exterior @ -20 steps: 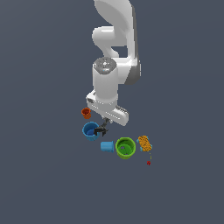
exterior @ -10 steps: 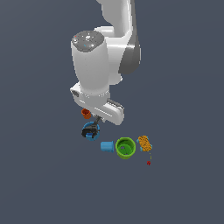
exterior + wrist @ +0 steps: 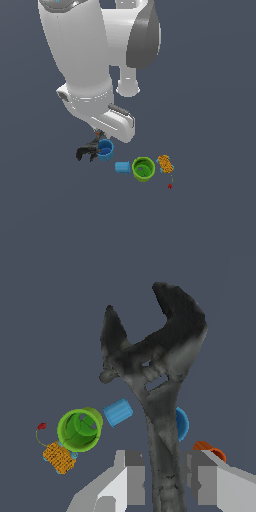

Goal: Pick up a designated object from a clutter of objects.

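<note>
Count them: one wrench (image 3: 152,381), one blue cup (image 3: 105,149), one green cup (image 3: 143,168), one orange cup (image 3: 210,449) peeking out by a finger, one light-blue cylinder (image 3: 122,167), one orange lump (image 3: 165,163) and one tiny red bit (image 3: 170,186). The gripper (image 3: 164,481) has the wrench's handle clamped between its two grey fingers (image 3: 131,476), forked head jutting out past the fingertips, with the cups and the rest spread out beyond it. In the exterior view the big white arm (image 3: 85,60) looms close to the camera, wrist pointing downward, and the wrench shows dark just beside the blue cup.
</note>
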Robot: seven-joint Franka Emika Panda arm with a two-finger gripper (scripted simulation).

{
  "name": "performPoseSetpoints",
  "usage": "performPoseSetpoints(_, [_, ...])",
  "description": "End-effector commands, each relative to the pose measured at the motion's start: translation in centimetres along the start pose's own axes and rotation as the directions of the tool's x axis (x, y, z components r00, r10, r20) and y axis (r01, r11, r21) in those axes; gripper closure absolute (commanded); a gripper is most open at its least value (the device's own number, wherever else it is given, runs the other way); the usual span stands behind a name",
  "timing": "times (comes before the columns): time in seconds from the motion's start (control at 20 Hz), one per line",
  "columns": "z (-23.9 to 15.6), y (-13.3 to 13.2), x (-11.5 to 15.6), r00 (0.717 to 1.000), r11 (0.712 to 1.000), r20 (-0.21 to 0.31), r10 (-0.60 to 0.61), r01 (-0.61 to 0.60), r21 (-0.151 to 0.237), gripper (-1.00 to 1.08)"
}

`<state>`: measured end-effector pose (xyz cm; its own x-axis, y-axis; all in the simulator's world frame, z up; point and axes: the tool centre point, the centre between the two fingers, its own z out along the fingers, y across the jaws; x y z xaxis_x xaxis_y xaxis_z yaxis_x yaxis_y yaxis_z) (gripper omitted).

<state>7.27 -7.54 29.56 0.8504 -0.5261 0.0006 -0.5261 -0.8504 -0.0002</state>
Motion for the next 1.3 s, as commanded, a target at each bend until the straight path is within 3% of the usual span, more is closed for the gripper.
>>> performPoseSetpoints(0.0, [-1.5,-0.1,1.1,1.0,1.0,0.0,-0.001,0.001,0.0,1.08])
performPoseSetpoints(0.6, [-6.5,-0.3,4.9,1.0,1.0,0.001,-0.001,0.001,0.0,1.08])
performPoseSetpoints(1.25, [-8.0,-0.5,6.1,1.0,1.0,0.001,-0.001,0.001,0.0,1.08])
